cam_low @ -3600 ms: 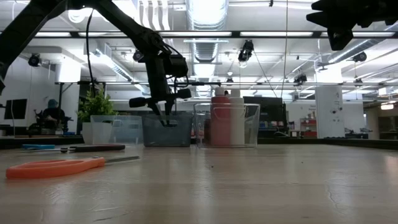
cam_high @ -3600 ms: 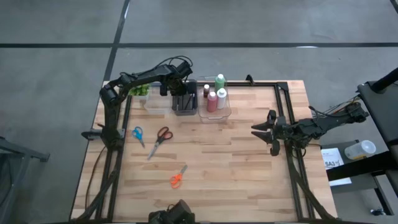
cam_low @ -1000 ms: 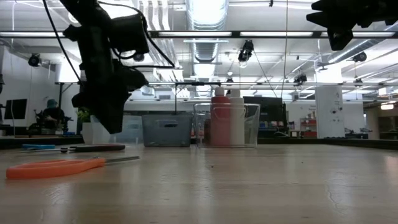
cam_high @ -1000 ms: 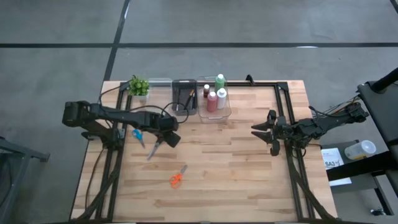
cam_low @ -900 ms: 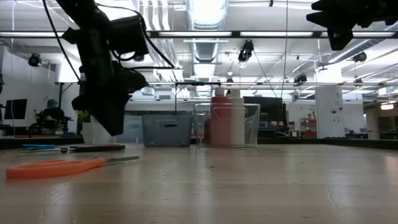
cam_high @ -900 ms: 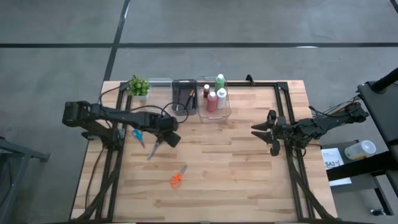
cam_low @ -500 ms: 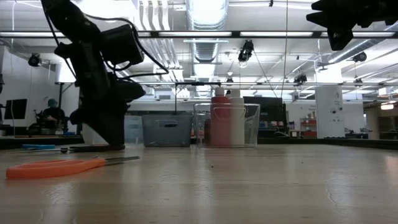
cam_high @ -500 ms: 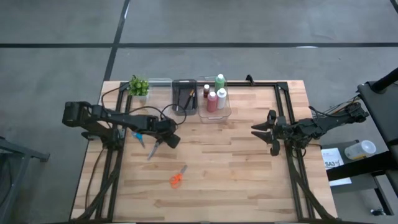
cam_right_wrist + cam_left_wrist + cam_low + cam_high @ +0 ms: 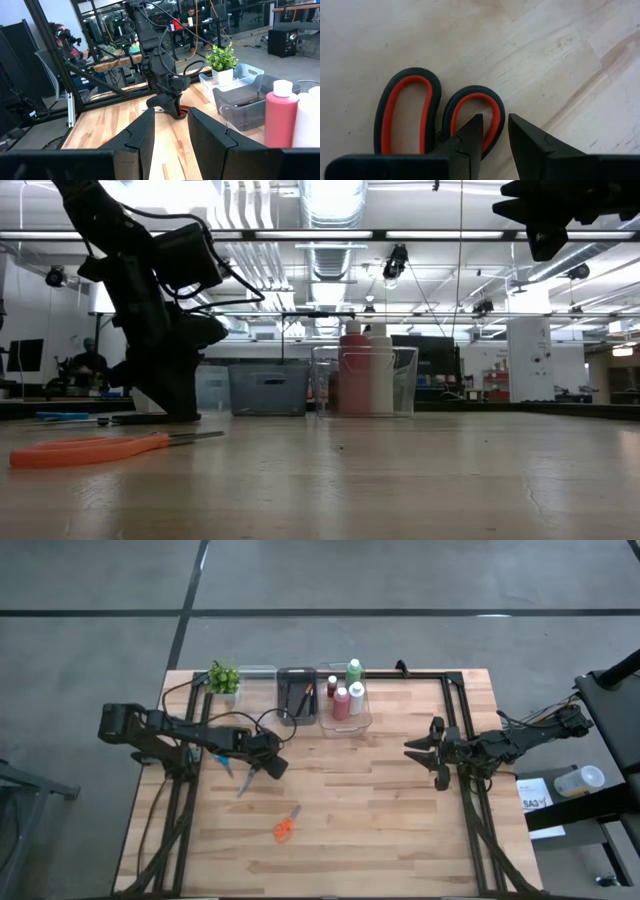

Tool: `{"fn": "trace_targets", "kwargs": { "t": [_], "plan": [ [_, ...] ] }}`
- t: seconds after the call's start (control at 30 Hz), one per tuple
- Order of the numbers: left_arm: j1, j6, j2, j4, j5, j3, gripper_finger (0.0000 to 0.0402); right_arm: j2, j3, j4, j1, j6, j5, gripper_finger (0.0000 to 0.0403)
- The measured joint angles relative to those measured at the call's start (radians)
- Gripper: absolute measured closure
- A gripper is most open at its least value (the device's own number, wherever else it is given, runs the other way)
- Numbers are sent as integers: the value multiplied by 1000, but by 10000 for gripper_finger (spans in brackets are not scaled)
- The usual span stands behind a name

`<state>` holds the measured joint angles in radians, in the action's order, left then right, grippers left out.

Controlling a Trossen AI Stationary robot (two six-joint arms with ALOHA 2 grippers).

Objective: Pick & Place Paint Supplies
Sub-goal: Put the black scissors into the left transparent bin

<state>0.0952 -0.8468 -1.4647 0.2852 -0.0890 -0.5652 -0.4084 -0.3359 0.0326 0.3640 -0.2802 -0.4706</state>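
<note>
Left wrist view, left gripper (image 9: 494, 131) low over red-handled scissors (image 9: 427, 112), jaws spread astride one loop

Overhead looks straight down; low view level; left wrist close; all share table (image 9: 400, 800).

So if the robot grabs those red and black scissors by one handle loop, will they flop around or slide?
Probably a bit of both. The red-handled scissors lie flat on the smooth wooden table, so a nudge could slide them. The left gripper straddles only one loop's rim, so the long blades may swing down when lifted. They look stiff, not bendy.
</note>
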Motion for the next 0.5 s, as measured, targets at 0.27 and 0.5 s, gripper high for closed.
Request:
{"fn": "trace_targets", "kwargs": {
  "t": [0.27,0.5],
  "plan": [
    [0,0,-1,2,-1,1,325,0,0,0,0,0,0,287],
    [1,-3,-1,3,-3,2,382,0,0,0,0,0,0,287]
  ]
}}
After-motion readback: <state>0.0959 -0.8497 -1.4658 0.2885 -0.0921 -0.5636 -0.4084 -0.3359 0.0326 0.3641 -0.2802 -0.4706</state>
